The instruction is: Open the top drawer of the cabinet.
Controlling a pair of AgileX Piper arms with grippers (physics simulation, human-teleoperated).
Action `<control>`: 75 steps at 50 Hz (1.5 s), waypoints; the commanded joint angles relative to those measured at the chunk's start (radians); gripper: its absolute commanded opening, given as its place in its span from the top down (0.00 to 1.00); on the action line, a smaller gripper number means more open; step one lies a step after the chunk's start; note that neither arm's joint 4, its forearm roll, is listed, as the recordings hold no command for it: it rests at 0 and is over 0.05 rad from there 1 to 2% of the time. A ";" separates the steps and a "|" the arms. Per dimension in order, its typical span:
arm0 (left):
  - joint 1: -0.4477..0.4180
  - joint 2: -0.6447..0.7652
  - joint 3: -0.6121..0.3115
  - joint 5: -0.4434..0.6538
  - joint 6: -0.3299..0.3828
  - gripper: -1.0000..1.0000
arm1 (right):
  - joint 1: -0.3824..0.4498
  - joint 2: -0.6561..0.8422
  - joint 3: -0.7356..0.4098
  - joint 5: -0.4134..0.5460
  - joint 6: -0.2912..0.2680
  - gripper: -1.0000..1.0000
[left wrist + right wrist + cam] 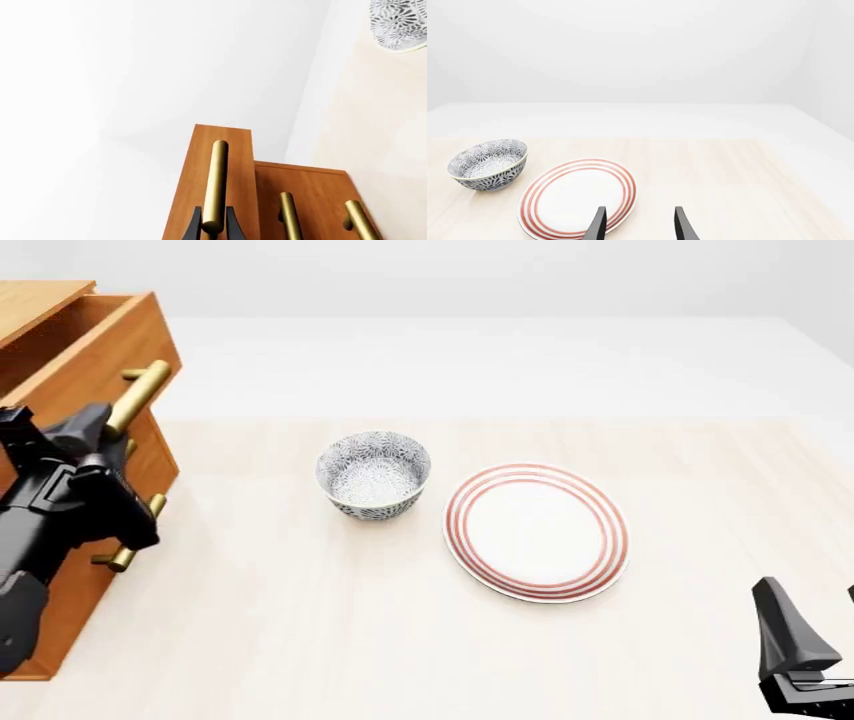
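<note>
The orange-brown cabinet stands at the table's far left. Its top drawer sticks out past the two lower fronts, with its box interior showing. My left gripper is shut on the top drawer's brass handle. In the left wrist view the black fingers press both sides of that handle, and the drawer front stands proud of the cabinet. My right gripper hangs open at the near right, holding nothing, its fingers apart.
A patterned bowl sits mid-table, with a red-ringed white plate just to its right. Two lower brass handles show beside the top drawer. The right wrist view shows the bowl and plate ahead of the right gripper.
</note>
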 commanded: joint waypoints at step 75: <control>-0.387 -0.087 -0.067 0.106 0.022 0.00 | 0.000 0.000 0.000 0.000 0.000 0.00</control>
